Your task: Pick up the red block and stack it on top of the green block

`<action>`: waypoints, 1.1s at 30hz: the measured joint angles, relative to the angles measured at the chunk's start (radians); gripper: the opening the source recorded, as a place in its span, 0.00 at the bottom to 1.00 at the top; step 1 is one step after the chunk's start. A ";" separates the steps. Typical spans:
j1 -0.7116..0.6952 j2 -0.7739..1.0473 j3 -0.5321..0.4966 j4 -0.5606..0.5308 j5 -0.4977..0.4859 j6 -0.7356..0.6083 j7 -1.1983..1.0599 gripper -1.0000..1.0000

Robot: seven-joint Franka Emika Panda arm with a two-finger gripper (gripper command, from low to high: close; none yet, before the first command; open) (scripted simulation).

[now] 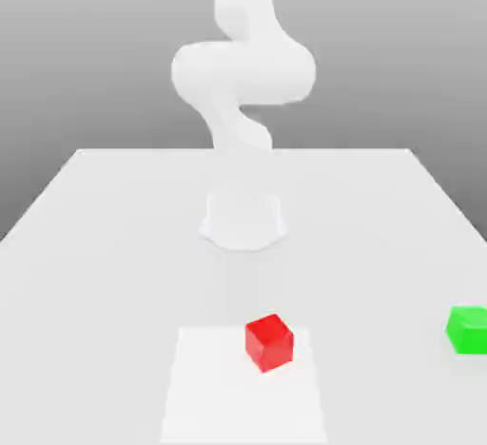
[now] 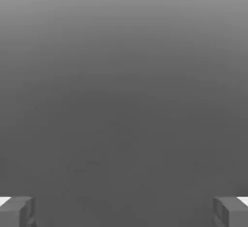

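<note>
1. Your claw is spread wide and empty.
2. The red block sits away from it, ungrasped (nothing's done).
3. You've pickup and stacking left; the green block is also clear of the claw.

The exterior view's right edge cuts off part of the green block, and its top edge cuts off the arm. The exterior view's bottom edge crops the table and seems to clip the white patch on it. In the hand view, the gripper's fingers are cropped by the picture's edges
</note>
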 joint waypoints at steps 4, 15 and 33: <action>0.044 0.142 -0.028 -0.105 0.016 0.095 -0.089 0.50; 0.150 0.547 -0.071 -0.396 0.016 0.361 -0.308 0.50; 0.123 0.913 -0.018 -0.456 0.029 0.649 -0.391 0.00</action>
